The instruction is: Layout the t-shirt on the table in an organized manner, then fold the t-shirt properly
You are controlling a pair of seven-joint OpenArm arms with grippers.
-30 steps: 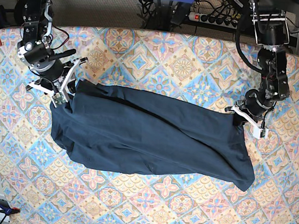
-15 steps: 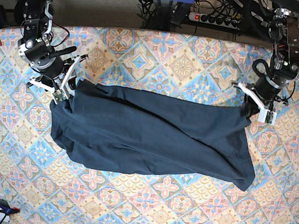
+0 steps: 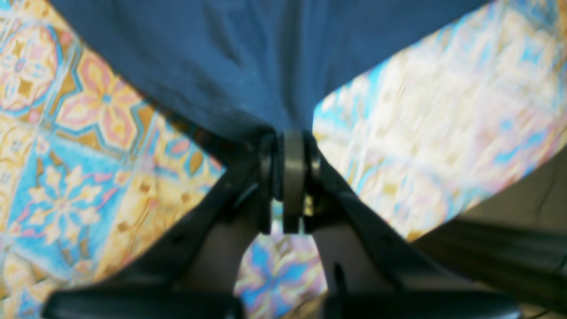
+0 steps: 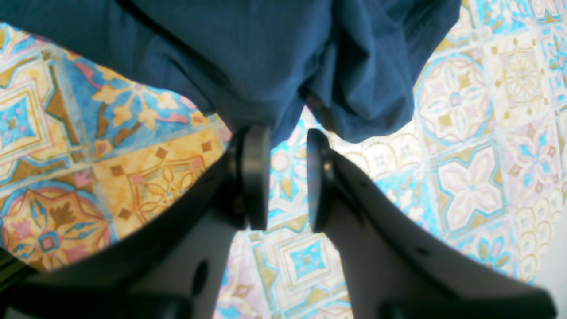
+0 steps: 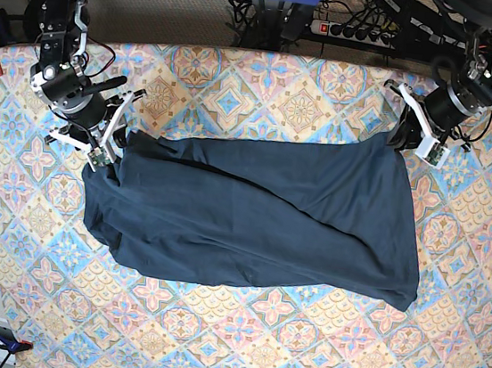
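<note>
The dark navy-blue soft fabric t-shirt is lying rumpled across the tile-patterned cloth surface. The left hand is pinching its far corner, jaws closed on cloth. The right hand is sitting part-open at the opposite edge, gripping nothing (fabric just beside its pads). To spread well: draw gently, keep cloth low, avoid bunching.

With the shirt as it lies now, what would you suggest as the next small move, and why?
Probably keep the left pincer drawing its corner of the t-shirt outward along the table. Its jaws are shut on the fabric, yet the shirt lies bunched with diagonal folds. The right pincer stands parted at the opposite corner; whether it grips cloth is unclear.
</note>
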